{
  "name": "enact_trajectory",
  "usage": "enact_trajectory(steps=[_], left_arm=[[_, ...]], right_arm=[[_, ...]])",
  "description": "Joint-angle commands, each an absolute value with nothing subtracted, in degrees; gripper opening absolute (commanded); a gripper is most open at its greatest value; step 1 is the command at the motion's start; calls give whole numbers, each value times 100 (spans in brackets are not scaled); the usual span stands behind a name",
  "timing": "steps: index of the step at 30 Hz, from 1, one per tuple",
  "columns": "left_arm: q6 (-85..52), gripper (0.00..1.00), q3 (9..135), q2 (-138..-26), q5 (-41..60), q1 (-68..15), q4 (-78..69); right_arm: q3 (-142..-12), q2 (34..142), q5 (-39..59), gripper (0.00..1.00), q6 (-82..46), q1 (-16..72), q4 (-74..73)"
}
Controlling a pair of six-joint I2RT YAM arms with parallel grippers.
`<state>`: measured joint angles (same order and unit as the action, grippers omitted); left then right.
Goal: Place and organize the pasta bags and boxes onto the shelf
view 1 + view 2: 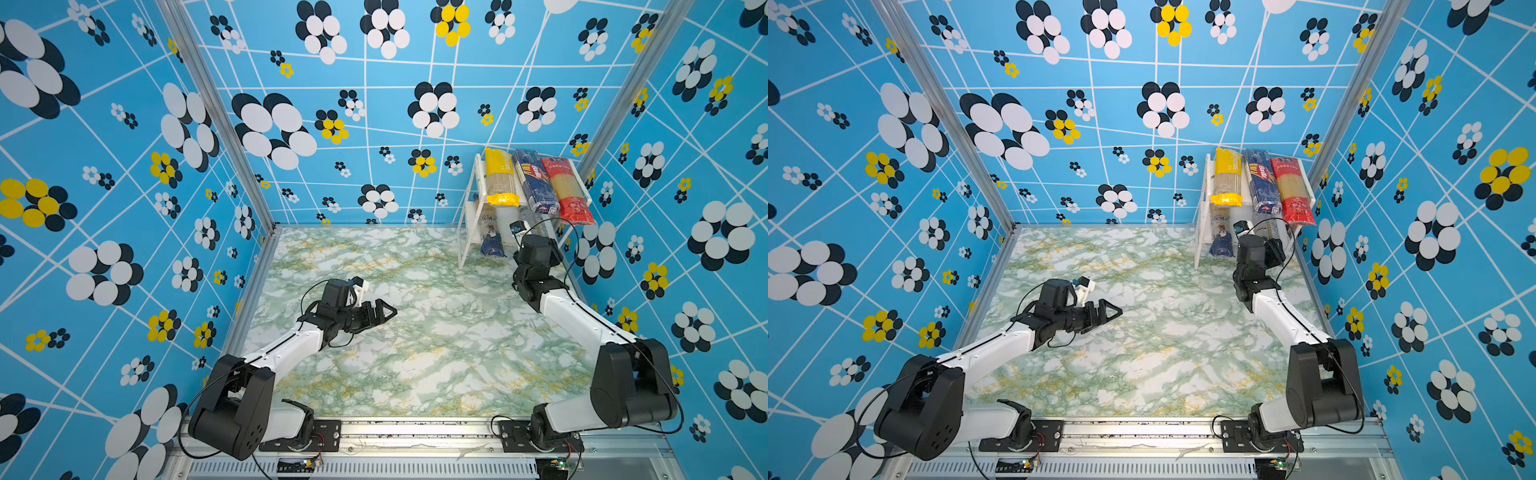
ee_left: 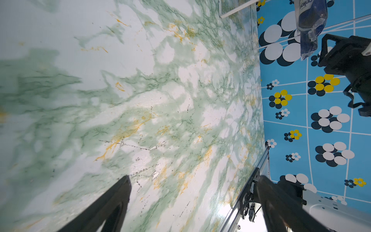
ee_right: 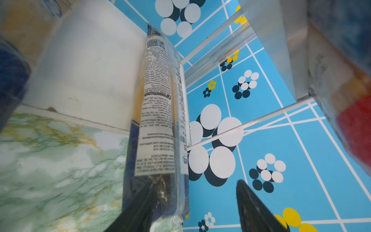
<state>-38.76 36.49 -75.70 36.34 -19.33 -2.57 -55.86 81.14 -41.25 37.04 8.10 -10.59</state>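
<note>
The white shelf (image 1: pixel 468 232) stands in the back right corner. On its upper board lie a yellow pack (image 1: pixel 500 176), a dark blue Barilla pack (image 1: pixel 534 183) and a red pack (image 1: pixel 569 191), side by side. A clear pack with a dark-blue end (image 1: pixel 490 237) lies on the left of the lower board. My right gripper (image 3: pixel 194 182) reaches into the lower tier and is open. A second clear pack (image 3: pixel 158 100) lies on the lower board (image 3: pixel 90 60) against one finger, well apart from the other. My left gripper (image 1: pixel 384 311) hangs open and empty over the mid-left of the table.
The green marble tabletop (image 1: pixel 415 353) is walled on three sides by blue flower-patterned panels. The shelf's thin white frame bars (image 3: pixel 251 120) run close to my right gripper. The red pack's end (image 3: pixel 353 130) overhangs above it. Both arm bases sit on the front rail (image 1: pixel 415 428).
</note>
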Motion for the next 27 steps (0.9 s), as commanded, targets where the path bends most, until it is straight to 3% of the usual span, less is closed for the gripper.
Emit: enact_trajectory(steps=[1,15,27], left_arm=[[-3795,99,3742,-7210,3494,-1870,-137],[-3184,99,4132,-6377,2719,-1822,521],[-2734,99,3908,-5320,1470,-1813,198]], right_arm=[[-5529,7610,-3266,68,2981,782,215],[-5582,6422,-1160,74,1272,782,3025],[-4649,5509,410,77,-77,769,2281]])
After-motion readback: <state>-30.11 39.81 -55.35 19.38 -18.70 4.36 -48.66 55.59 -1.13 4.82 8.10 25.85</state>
